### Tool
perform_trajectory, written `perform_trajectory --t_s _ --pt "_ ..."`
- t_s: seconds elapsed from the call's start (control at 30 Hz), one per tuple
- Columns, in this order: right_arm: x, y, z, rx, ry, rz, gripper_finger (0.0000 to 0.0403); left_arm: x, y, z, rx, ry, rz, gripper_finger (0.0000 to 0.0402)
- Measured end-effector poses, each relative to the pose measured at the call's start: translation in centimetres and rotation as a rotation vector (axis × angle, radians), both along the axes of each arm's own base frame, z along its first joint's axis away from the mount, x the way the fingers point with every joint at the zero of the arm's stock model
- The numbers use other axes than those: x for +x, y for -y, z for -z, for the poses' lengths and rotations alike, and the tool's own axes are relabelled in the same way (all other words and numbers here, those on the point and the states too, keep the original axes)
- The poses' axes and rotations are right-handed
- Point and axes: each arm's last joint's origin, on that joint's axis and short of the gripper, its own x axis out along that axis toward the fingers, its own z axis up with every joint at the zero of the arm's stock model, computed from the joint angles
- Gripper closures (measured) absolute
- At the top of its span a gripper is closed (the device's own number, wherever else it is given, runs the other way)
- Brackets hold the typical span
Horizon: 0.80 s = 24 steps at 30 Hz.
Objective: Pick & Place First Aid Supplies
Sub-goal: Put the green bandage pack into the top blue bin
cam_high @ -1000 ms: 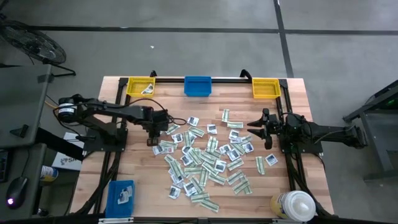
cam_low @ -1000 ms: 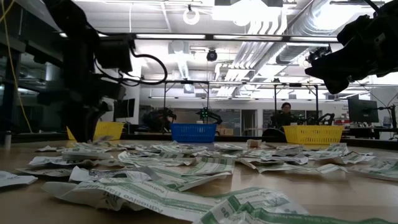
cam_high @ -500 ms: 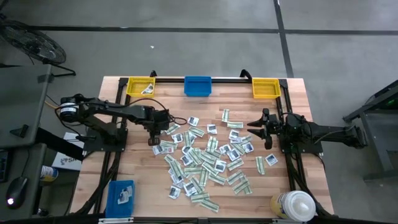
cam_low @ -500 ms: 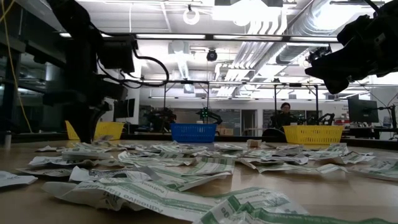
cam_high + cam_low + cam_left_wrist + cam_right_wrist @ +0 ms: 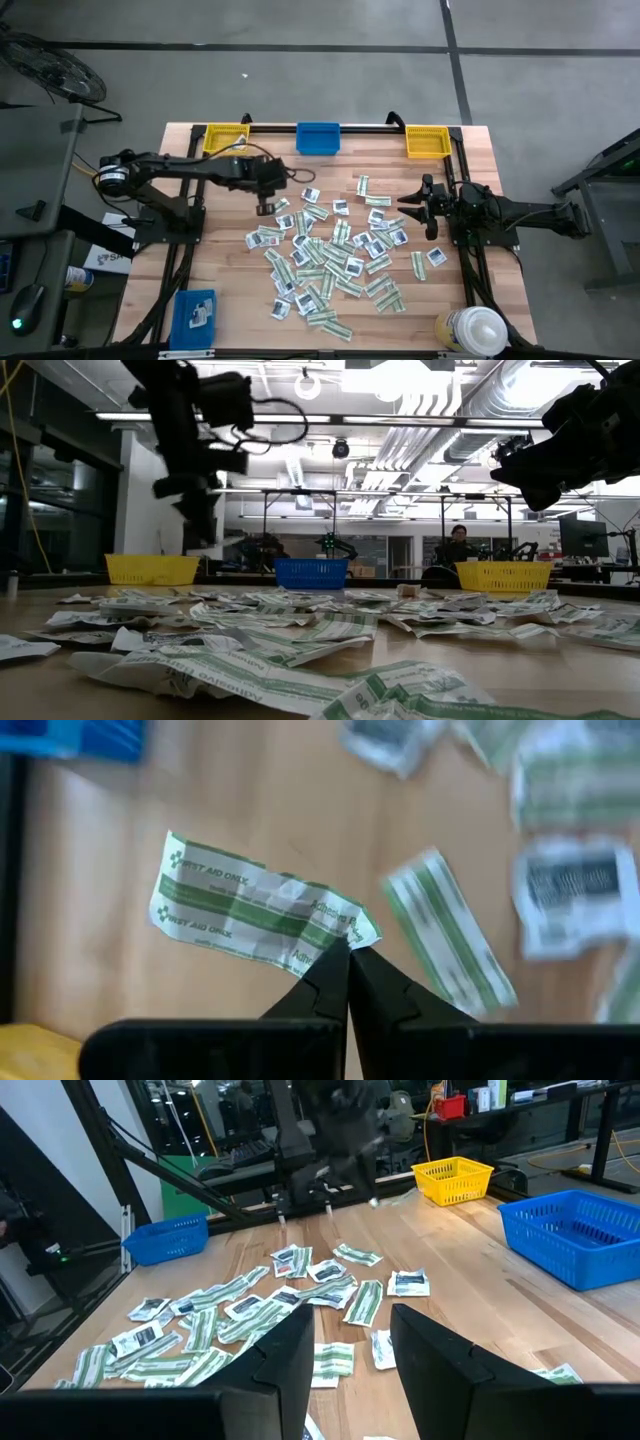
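green-white strip (image 5: pixel 258 914) pinched in left gripper (image 5: pixel 347 952) – raised, right gripper (image 5: pixel 412 209) idle

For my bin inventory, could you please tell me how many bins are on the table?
4: a yellow bin at the far left, a blue bin at the far middle, a yellow bin at the far right, a blue bin at the near left.

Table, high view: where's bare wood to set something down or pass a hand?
Free: the strip of table between the blue bin and the right yellow bin; the near-left wood between the low blue bin and the packet pile. Crowded: the middle, where packets overlap, out to the right gripper.
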Motion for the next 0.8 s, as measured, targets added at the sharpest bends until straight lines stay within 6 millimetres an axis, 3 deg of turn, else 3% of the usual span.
perform_trajectory --t_s 0.4,0.8 --pt "0.0 0.0 0.0 0.000 0.000 0.000 0.0274 3.6 -4.3 -3.1 0.073 0.043 -0.014 0.0401" --pt "0.0 0.0 0.0 0.000 0.000 0.000 0.0274 7.5 -8.6 -4.4 0.170 0.067 0.145 0.0401"
